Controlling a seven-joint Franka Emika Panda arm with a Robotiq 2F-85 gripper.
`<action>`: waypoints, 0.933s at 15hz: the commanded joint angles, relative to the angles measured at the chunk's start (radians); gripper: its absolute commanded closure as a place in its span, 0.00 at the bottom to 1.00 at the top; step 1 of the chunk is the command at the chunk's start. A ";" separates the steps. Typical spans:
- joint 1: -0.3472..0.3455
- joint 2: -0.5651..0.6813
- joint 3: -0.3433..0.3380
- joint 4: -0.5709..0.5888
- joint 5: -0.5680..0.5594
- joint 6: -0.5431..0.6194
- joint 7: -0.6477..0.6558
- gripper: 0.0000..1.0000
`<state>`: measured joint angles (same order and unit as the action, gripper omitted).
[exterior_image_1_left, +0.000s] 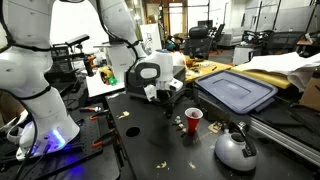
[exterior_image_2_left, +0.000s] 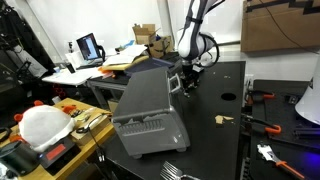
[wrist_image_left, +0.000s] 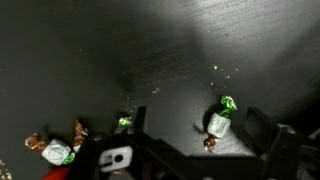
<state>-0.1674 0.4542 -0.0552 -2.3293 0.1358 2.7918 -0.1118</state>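
My gripper (wrist_image_left: 198, 128) is open, with its dark fingers on either side of a wrapped candy (wrist_image_left: 218, 122) in a white and green wrapper that lies on the black table (wrist_image_left: 120, 50). More wrapped candies (wrist_image_left: 60, 152) lie to the left, one (wrist_image_left: 124, 122) right by the left finger. In both exterior views the gripper (exterior_image_1_left: 163, 95) (exterior_image_2_left: 185, 80) hangs low over the table. A red cup (exterior_image_1_left: 193, 120) stands close by, with candies (exterior_image_1_left: 178, 123) beside it.
A grey-blue plastic bin (exterior_image_1_left: 237, 90) (exterior_image_2_left: 145, 105) lid lies next to the gripper. A silver kettle (exterior_image_1_left: 235, 150) stands near the table's front edge. Small scraps (exterior_image_1_left: 130, 128) (exterior_image_2_left: 222, 119) dot the table. Desks with clutter and a laptop (exterior_image_2_left: 88, 47) stand behind.
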 joint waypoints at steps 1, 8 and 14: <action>0.008 0.024 0.006 0.004 0.006 0.073 0.054 0.00; 0.111 0.077 -0.084 -0.005 -0.044 0.223 0.186 0.00; 0.295 0.079 -0.279 -0.032 -0.094 0.245 0.314 0.00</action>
<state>0.0114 0.5512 -0.2137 -2.3310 0.0838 3.0135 0.1054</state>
